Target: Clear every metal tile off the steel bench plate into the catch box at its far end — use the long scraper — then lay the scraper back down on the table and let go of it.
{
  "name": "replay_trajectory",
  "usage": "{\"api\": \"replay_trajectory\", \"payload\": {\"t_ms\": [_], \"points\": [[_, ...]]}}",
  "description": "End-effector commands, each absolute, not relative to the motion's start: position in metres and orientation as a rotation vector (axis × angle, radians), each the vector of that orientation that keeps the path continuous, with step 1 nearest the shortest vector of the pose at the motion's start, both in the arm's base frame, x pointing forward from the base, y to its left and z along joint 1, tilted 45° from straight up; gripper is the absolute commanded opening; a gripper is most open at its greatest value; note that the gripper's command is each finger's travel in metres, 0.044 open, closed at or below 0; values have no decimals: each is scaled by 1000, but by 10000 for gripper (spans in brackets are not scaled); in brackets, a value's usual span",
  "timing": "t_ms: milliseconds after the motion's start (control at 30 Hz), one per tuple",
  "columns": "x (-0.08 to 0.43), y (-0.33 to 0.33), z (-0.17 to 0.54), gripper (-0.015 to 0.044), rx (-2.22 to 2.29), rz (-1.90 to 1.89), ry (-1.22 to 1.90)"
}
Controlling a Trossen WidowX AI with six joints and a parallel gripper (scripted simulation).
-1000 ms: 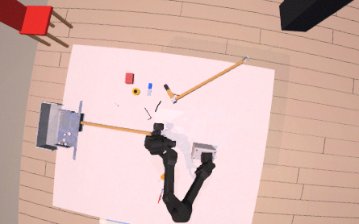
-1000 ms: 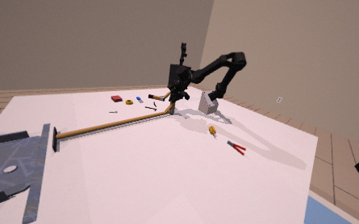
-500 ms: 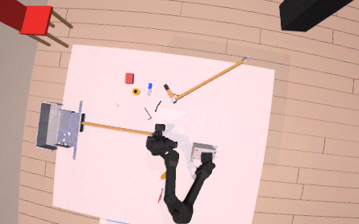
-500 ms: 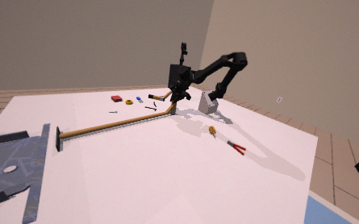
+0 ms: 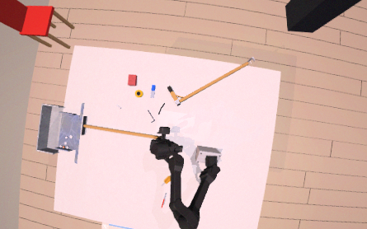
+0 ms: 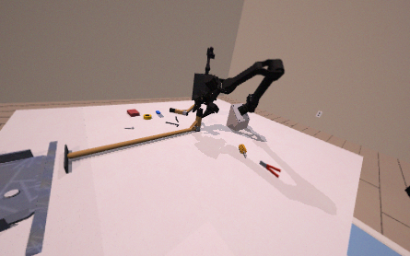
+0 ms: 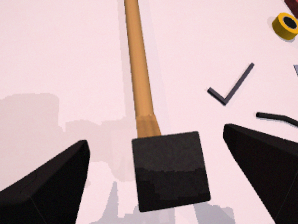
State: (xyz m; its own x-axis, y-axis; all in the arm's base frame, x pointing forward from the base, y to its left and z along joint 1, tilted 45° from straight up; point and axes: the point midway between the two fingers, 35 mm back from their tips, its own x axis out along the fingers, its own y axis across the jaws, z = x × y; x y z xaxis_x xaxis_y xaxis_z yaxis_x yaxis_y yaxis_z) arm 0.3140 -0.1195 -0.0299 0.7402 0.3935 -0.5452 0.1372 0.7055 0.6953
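Observation:
The long scraper (image 5: 119, 131) (image 6: 129, 144) (image 7: 140, 65) lies on the table, its black blade (image 5: 84, 125) (image 6: 66, 158) on the table just short of the plate's near lip. Its near end has a raised grip with a black block (image 7: 171, 171). My gripper (image 6: 204, 110) (image 7: 157, 139) is open, one finger on each side of the block, with gaps showing in the wrist view. The steel plate (image 5: 75, 119) (image 6: 43, 207) bears several small pale round shapes at its far part; whether all are loose tiles I cannot tell. The catch box (image 5: 47, 128) adjoins its far end; its inside is unclear.
A second long wooden tool (image 5: 214, 81) lies at the back right. A red block (image 5: 132, 80) (image 6: 133, 112), a yellow ring (image 5: 138, 93) (image 7: 286, 26), a hex key (image 7: 227, 90) and a grey box (image 6: 238, 118) are on the table. Red-handled pliers (image 6: 268, 168) lie nearer the front.

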Motion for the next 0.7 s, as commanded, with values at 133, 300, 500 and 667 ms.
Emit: {"api": "replay_trajectory", "payload": {"t_ms": [133, 300, 500, 667], "points": [[299, -128, -18, 440, 790, 163, 742], [289, -132, -11, 440, 792, 163, 740], [278, -136, -2, 440, 794, 164, 735], [278, -147, 6, 440, 806, 143, 689]]}}
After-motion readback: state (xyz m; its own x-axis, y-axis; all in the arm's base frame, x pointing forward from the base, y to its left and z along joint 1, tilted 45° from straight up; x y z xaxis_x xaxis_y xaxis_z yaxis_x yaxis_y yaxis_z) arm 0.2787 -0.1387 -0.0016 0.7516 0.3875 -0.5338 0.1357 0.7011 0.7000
